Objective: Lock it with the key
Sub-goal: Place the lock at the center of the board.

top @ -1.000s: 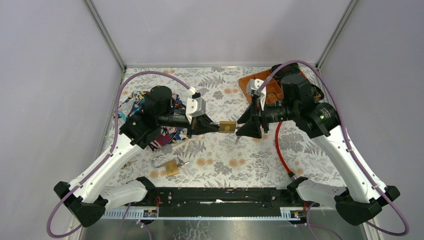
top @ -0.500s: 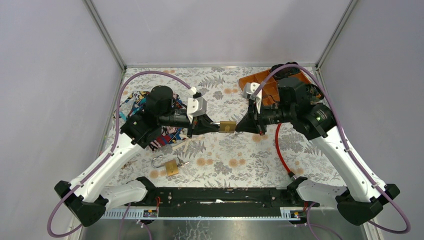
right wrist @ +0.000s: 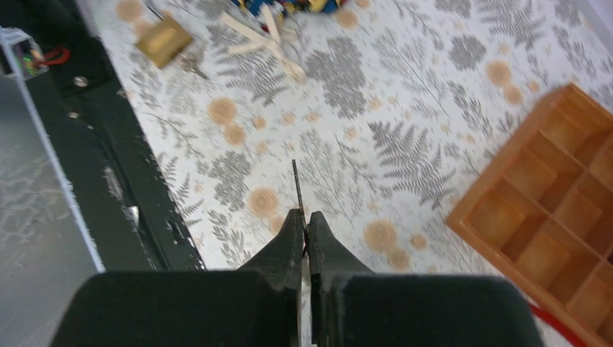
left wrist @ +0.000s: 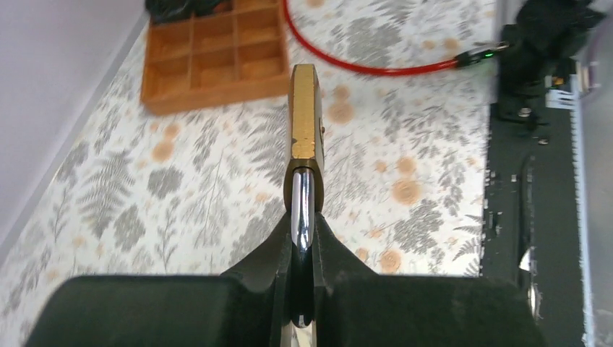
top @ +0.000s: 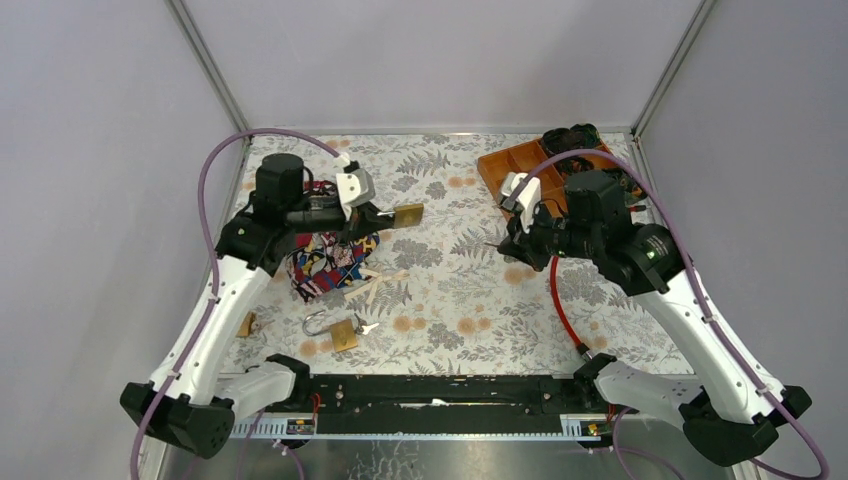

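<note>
Left wrist: left hand [left wrist: 303,225] grips padlock [left wrist: 304,116]; right wrist: right hand [right wrist: 304,220] pinches key [right wrist: 296,184].

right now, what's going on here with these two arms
The left arm's fingers are shut on the steel shackle of a brass padlock, holding it up above the table. The right arm's fingers are shut on a thin key, its blade pointing forward. Lock and key are well apart, so the key is not in the lock. A second padlock lies on the table near the arm bases.
</note>
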Controlling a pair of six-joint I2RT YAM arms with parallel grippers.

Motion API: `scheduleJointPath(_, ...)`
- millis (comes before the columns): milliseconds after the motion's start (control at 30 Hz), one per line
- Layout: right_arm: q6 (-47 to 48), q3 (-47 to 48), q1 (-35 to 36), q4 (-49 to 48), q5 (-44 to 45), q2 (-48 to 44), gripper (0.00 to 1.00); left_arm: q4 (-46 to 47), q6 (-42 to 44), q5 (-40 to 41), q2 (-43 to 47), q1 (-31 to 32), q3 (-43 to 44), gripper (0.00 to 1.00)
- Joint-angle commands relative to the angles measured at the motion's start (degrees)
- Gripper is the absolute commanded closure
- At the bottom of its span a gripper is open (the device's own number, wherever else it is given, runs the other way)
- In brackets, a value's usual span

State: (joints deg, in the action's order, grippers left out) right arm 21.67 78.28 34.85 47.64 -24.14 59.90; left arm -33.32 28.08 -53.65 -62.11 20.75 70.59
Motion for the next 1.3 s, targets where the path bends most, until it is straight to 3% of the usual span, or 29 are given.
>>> scheduleJointPath(0,-2.55,-3.00,-0.07,-2.36,9.33,-0.13,1.00,2.17,-0.71,-0.08,0.95,-4.35,-4.67,1.00)
scheduleJointPath(33,-5.49,-4.42,-0.06,-4.93,9.01,0.32,1.00,4.36,-5.49,0.50,1.20,-4.32,-7.39,1.00)
scheduleJointPath(200,-30.69,-18.86,-0.19,-27.81,6.69,5.53,1.00,27.28,-49.33,6.04,-2.92,-2.65,-24.27,1.00)
scheduleJointPath(367,-48.91,-26.36,-1.87,-39.96,6.09,16.00,1.00,45.26,-69.31,9.59,-14.09,-0.32,-28.89,1.00)
scheduleJointPath(533,-57.05,-31.13,-3.26,-53.84,-0.79,26.90,1.00,50.75,-72.56,13.82,-24.45,3.35,-28.05,1.00)
scheduleJointPath(733,-58.31,-29.87,-7.39,-55.23,-2.11,36.23,1.00,51.61,-73.44,17.97,-36.62,6.05,-22.96,1.00)
scheduleJointPath(867,-57.12,-30.35,-11.60,-53.82,-1.74,38.15,1.00,50.98,-71.79,19.21,-40.12,5.97,-20.23,1.00)
scheduleJointPath(900,-56.24,-29.89,-12.20,-52.32,-1.49,38.81,0.96,50.26,-71.80,20.21,-40.52,6.01,-20.07,0.99)
scheduleJointPath(1000,-52.43,-27.67,-12.78,-45.38,-0.45,39.94,0.74,47.39,-71.04,23.80,-40.34,6.01,-20.93,0.51)
scheduleJointPath(1067,-50.18,-26.24,-13.17,-41.29,2.09,37.61,0.58,44.48,-69.19,26.97,-38.99,5.77,-21.75,0.31)
scheduleJointPath(1200,-43.70,-20.75,-14.06,-28.58,14.44,30.15,0.36,35.45,-65.78,38.55,-34.59,4.36,-21.22,0.02)
scheduleJointPath(1267,-40.94,-18.38,-15.44,-21.83,22.74,26.01,0.22,30.80,-62.17,43.11,-32.04,3.91,-19.29,0.02)
